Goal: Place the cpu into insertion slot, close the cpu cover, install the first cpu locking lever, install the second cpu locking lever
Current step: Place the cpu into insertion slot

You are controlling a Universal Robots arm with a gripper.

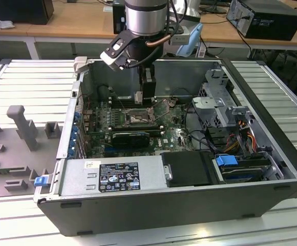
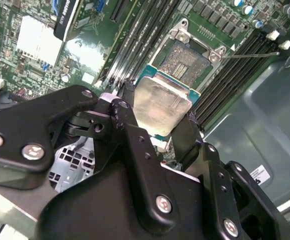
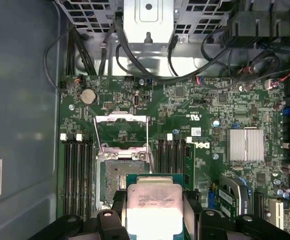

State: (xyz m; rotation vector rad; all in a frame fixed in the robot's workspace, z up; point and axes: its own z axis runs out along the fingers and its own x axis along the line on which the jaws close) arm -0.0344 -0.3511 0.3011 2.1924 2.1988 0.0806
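Between the jaws, narrowed to chip width and clamped on two opposite edges, sits the cpu (image 3: 154, 202), held clear of the board. Just beyond it the insertion slot (image 3: 119, 181) lies bare; farther on, the cpu cover (image 3: 121, 131) stands swung open. By this showing, the insertion is not complete yet.

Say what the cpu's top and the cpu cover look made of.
The cpu: top looks like metal, matte silvery-beige with a soft glare; its edge is green, likely circuit board. The cpu cover: thin bare metal, probably steel, silvery.
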